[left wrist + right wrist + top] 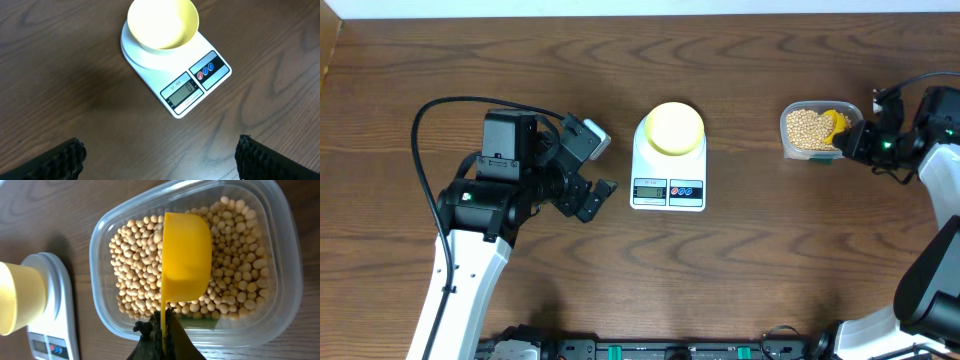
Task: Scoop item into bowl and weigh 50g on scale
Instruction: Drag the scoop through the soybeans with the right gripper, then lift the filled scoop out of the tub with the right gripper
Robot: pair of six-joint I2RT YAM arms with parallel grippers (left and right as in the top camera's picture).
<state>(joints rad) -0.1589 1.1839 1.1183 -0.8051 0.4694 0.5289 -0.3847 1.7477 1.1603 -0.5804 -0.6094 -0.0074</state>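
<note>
The pale-yellow bowl (pixel 674 127) stands empty on the white scale (pixel 668 188) at the table's middle; both show in the left wrist view, bowl (pixel 162 22) and scale (pixel 192 90). Tan beans (pixel 807 130) fill a clear tub (pixel 787 135) at the right; they also show in the right wrist view (pixel 135 275). My right gripper (pixel 164 330) is shut on the handle of a yellow scoop (pixel 186 260), whose cup lies turned on its side in the beans. In the overhead view the right gripper (pixel 850 140) sits at the tub's right edge. My left gripper (pixel 592 170) is open and empty, left of the scale.
The clear tub (pixel 280 280) stands right of the scale on the brown wooden table (pixel 770 260). The left arm's black cable (pixel 420 120) loops over the table's left part.
</note>
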